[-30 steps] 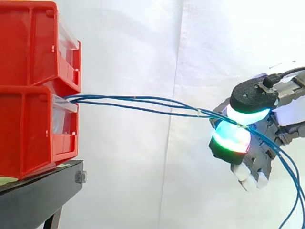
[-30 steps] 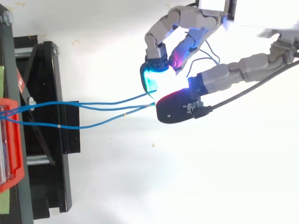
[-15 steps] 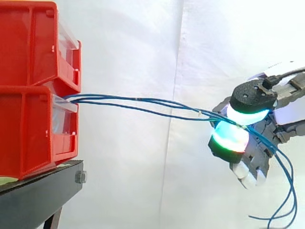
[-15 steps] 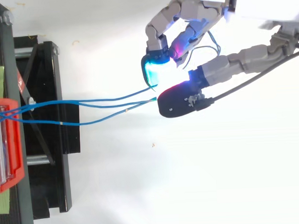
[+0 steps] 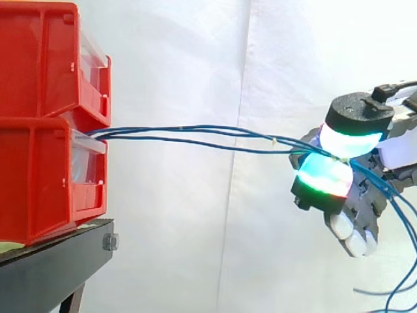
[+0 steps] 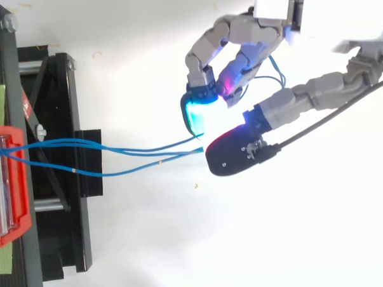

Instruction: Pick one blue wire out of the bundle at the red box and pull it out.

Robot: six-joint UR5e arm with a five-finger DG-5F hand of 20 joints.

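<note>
Several thin blue wires (image 5: 195, 134) (image 6: 134, 150) run from the front of the lower red box (image 5: 45, 176) out to the right, arching up a little in mid air. My hand (image 5: 355, 189) (image 6: 251, 45) is at their far end, well right of the boxes. Its glowing pads (image 5: 322, 175) pinch the wires between thumb and finger. Past the hand the loose wire ends (image 5: 401, 261) hang down in loops at the right edge. In the top view the wires fan from the red box (image 6: 9, 183) toward the cyan pad (image 6: 194, 111).
An upper red box (image 5: 45, 62) is stacked on the lower one, both on a black stand (image 5: 58, 261) (image 6: 59, 168) at the left. A white curtain hangs behind.
My hand has shifted a little right and up, away from the boxes, with the wires still pinched. The hanging loops on the right have swung outward.
</note>
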